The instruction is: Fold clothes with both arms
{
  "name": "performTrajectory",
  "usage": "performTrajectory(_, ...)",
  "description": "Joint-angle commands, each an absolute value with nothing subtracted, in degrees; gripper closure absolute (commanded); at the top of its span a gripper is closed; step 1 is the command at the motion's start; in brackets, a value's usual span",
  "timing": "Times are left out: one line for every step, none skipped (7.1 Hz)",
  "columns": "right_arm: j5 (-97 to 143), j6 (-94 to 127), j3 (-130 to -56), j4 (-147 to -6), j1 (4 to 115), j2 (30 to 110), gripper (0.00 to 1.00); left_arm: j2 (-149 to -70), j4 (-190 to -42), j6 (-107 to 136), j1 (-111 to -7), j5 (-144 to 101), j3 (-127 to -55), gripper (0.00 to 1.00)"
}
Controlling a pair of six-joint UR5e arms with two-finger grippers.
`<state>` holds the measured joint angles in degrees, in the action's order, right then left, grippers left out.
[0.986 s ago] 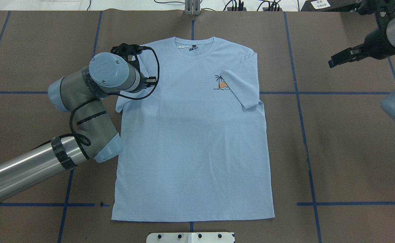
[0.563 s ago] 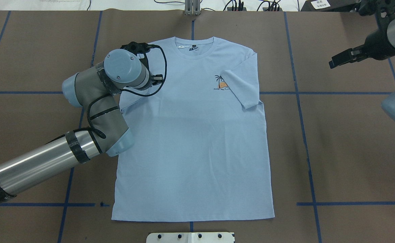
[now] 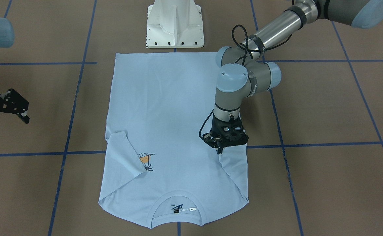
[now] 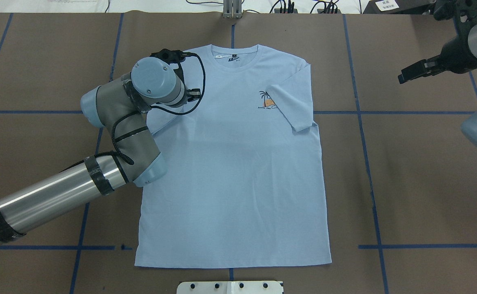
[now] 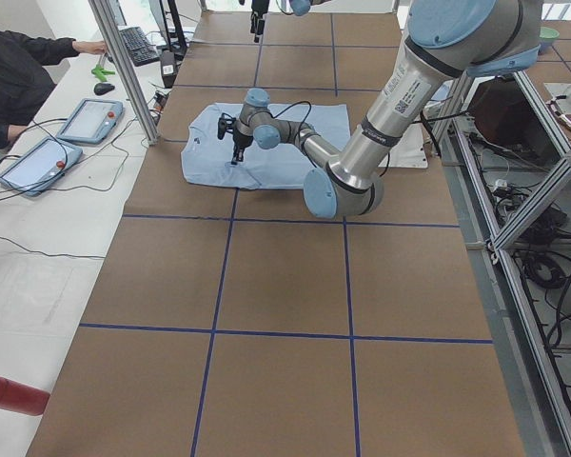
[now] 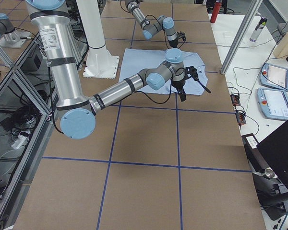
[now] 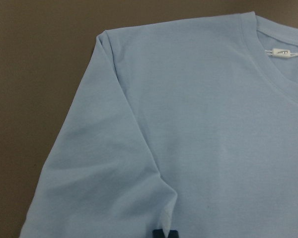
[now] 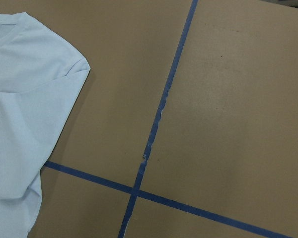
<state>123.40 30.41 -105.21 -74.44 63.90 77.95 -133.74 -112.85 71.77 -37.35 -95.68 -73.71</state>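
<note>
The pale blue T-shirt (image 4: 234, 175) lies flat, front up, collar at the far side, with its palm print (image 4: 267, 101) and dark neck label (image 3: 177, 209) showing. One sleeve (image 4: 293, 108) is folded in over the chest beside the print. My left gripper (image 3: 220, 150) is shut on the other sleeve's edge and holds it lifted over the shirt body; its fingertips (image 7: 165, 233) pinch the cloth. In the overhead view the wrist hides that gripper. My right gripper (image 3: 7, 125) hangs open over bare table, well off the shirt's side.
The brown table is crossed by blue tape lines (image 4: 364, 163). The white pedestal base (image 3: 175, 26) stands at the shirt's hem side. Cables (image 4: 287, 6) lie at the far edge. A person (image 5: 19, 76) and tablets (image 5: 86, 119) are at a side table.
My left arm has moved inward over the shirt and carried the sleeve with it, so the sleeve now lies folded across the body. The right arm has barely shifted.
</note>
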Motion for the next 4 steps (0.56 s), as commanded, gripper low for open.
performTrajectory(123.4,30.4,-105.2,-74.4,63.9,78.0,0.0,-133.6,-113.1,71.1,-37.3,-95.9,-73.7,0.01)
performTrajectory(123.4,30.5,-105.3,-74.4,63.9,78.0,0.0,-133.2,-113.4,70.8,-37.4,-96.1,-74.3,0.0)
performTrajectory(123.2,30.6,-105.2,-74.4,63.7,78.0,0.0,-132.9,-112.9,70.6,-37.4,-96.3,-76.7,0.0)
performTrajectory(123.3,34.2,-105.5,-74.4,62.9,77.8,0.0,-130.9,-111.5,69.4,-37.4,-97.2,-80.9,0.0)
